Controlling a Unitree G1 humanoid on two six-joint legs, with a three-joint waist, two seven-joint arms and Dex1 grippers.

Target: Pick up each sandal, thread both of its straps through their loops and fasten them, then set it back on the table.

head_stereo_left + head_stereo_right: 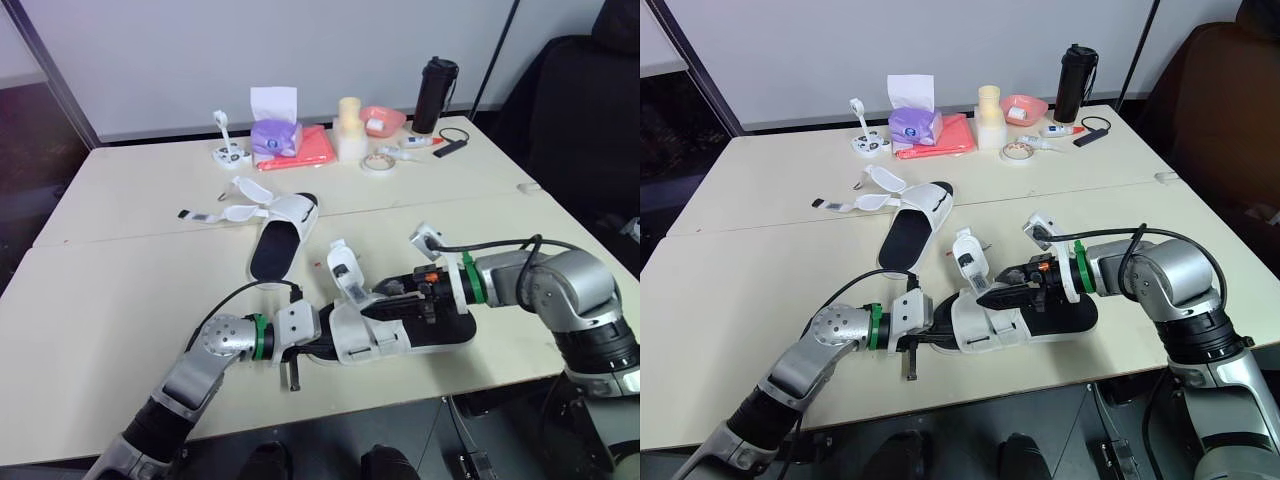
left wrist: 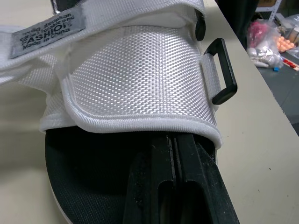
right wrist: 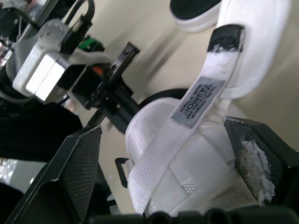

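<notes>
1. At left gripper (image 2: 174,140): clenched, tucked under near sandal's (image 1: 375,335) front band.
2. At 11 o'clock of it: second sandal (image 1: 285,235), straps loose.
3. At right gripper (image 3: 163,128): released, straddling upright strap (image 3: 196,100).
4. At 12 o'clock, far back: tissue box (image 1: 276,135), bottle (image 1: 435,95).

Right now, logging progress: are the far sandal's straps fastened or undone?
Undone: the far sandal has its straps splayed out across the table.

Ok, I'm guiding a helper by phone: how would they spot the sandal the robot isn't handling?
Start at the cream table, look to its middle. A white sandal with a black footbed lies alone there. Its straps trail flat over the tabletop, unlike the nearer sandal's.
</notes>
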